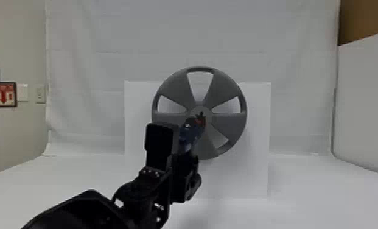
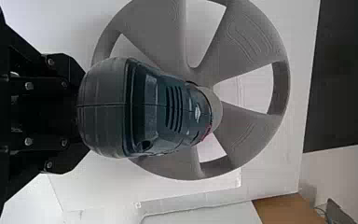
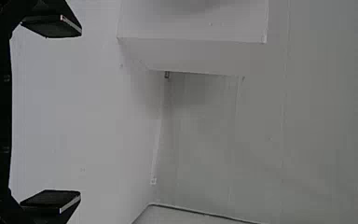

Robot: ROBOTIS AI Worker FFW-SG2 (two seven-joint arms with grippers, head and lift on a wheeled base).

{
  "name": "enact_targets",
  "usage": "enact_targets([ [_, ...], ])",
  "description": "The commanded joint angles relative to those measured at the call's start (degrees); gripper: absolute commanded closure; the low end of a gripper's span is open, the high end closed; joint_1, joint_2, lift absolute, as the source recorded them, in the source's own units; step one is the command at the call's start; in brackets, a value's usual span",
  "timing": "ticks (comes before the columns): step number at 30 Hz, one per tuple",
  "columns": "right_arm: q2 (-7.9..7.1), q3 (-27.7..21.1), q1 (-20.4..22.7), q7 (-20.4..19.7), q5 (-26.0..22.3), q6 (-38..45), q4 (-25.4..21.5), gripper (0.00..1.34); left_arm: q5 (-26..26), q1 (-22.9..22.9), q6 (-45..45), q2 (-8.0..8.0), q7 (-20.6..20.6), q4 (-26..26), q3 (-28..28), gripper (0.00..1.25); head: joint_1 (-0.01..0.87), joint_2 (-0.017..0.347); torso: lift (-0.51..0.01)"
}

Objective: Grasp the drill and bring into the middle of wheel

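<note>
Drill (image 1: pixel 192 131), one, clamped in jaws of left gripper (image 1: pixel 180 145) before one wheel (image 1: pixel 173 91); right gripper (image 3: pixel 77 113), two jaws apart.

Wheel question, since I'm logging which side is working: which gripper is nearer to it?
Left. The left gripper holds the drill in front of the wheel; the right gripper is open, farther off to the robot's right.

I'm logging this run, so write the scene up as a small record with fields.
Wheel: grey, upright, in front of a white panel
Drill: gripped by the left end effector, its nose overlapping the wheel's hub in the head view
Drill-to-hub contact: cannot tell
Right end effector: fingers apart, nothing between them
</note>
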Motion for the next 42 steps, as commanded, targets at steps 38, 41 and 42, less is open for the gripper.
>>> enact_targets([
  [38,-0.18,0.0,0.2,0.0,0.0,0.1,0.1,0.08,-1.2,-0.4,-0.1,-0.15,-0.2,1.1,0.3,1.22,0.054,0.031,-0.403],
  [41,-0.27,0.0,0.2,0.0,0.0,0.2,0.0,0.08,-1.2,-0.4,-0.1,-0.06,-0.3,1.1,0.3,1.22,0.054,0.031,-0.403],
  [42,-0.27,0.0,0.2,0.0,0.0,0.2,0.0,0.08,-1.2,-0.4,-0.1,-0.15,-0.3,1.1,0.3,1.22,0.054,0.031,-0.403],
])
